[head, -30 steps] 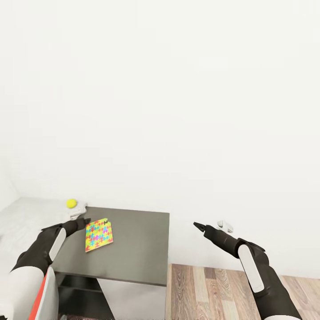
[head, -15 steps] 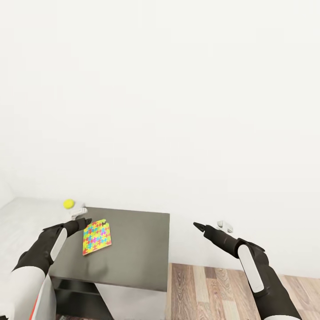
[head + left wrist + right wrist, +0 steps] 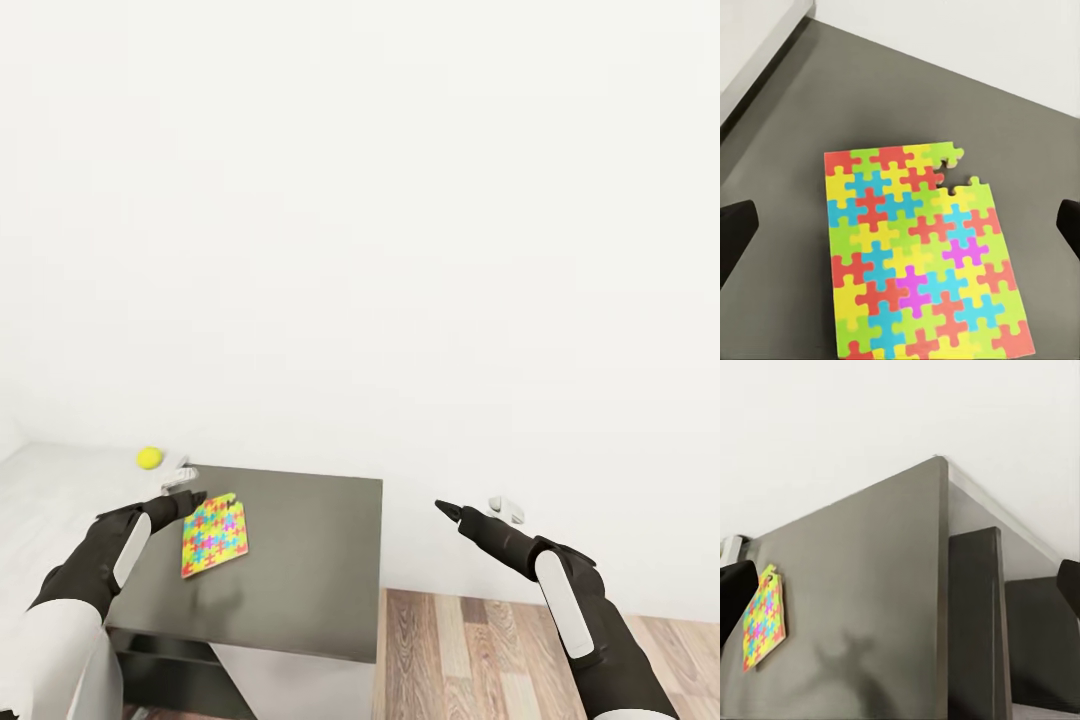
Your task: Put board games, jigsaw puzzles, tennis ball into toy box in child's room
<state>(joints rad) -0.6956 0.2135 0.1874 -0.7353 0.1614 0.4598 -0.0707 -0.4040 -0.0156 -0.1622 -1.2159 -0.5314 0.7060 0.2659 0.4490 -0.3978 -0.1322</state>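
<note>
Early in the task, judging by the scene: one jigsaw puzzle (image 3: 213,533) lying flat on the dark lower section of the worktop (image 3: 310,570), untouched, near its left end; the tennis ball (image 3: 149,458) resting behind it on the pale upper slab, well apart from the puzzle. No toy box, board games or second puzzle to be seen here, so nothing confirmed as put away; all of the collecting apparently left to do.

Left gripper (image 3: 190,497) hovering just above the puzzle's far-left corner, jaws spread wide, with the puzzle (image 3: 921,255) lying between the two finger tips in the left wrist view and not yet touched. Right gripper (image 3: 441,506) hanging in the air off the worktop's right edge, over the wooden floor (image 3: 480,650), jaws spread and holding nothing; worktop side and puzzle (image 3: 763,619) visible from the right wrist view.

Against the earlier frames: whole picture shifted, puzzle and ball sliding slightly leftward, worktop a little lower and nearer, hence a camera or base move, not the things. Arms in the same pose.
</note>
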